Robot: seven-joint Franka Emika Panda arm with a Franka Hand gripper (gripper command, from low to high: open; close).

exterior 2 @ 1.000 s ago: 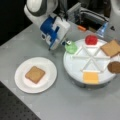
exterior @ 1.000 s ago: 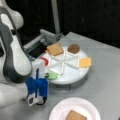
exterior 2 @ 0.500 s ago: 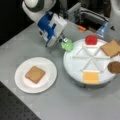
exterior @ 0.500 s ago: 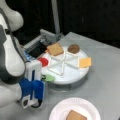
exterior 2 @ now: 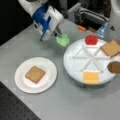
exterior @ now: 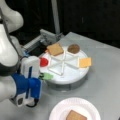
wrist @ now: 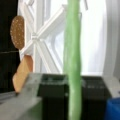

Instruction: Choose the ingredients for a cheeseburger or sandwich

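My gripper is shut on the green disc, held on edge just off the white segmented tray. In the wrist view the green disc stands edge-on between the fingers. The tray holds a red disc, a toast square, a dark patty and a cheese square. A single toast square lies on the white plate. No layered sandwich is in view. In a front view the gripper holds the green disc beside the tray.
A grey metal fixture stands behind the tray at the table's back edge. The plate with its toast square sits near the front. Grey tabletop stretches between the plate and the tray.
The gripper has carried the green disc a little away from the tray, toward the plate side. The other pieces have stayed where they were.
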